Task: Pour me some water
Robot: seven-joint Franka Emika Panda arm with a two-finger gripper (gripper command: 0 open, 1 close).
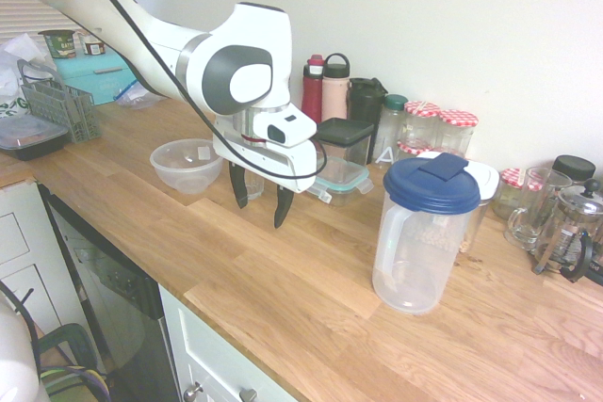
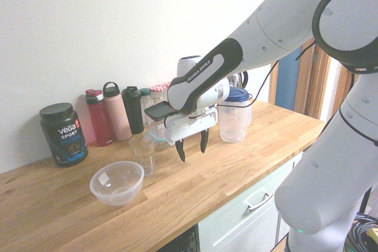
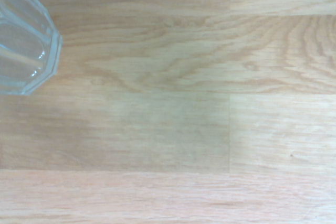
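A clear plastic pitcher point(image 1: 422, 242) with a dark blue lid stands upright on the wooden counter point(image 1: 283, 298), to the right of my gripper. In the second exterior view the pitcher point(image 2: 234, 119) is behind the arm. My gripper point(image 1: 260, 197) hangs open and empty just above the counter, fingers pointing down. A faceted clear drinking glass point(image 2: 143, 154) stands upright just beside the gripper point(image 2: 192, 146), apart from it. The wrist view catches the glass's point(image 3: 23, 35) edge in a corner over bare wood. A clear plastic bowl point(image 1: 187, 165) sits on the glass's other side.
Bottles point(image 1: 325, 87), gingham-lidded jars point(image 1: 443, 134) and a lidded food container point(image 1: 341, 179) line the wall behind the gripper. A French press point(image 1: 570, 228) and glass mug stand at the far right. A black protein tub point(image 2: 64, 133) sits beyond the bowl point(image 2: 116, 182). The counter's front edge runs close by.
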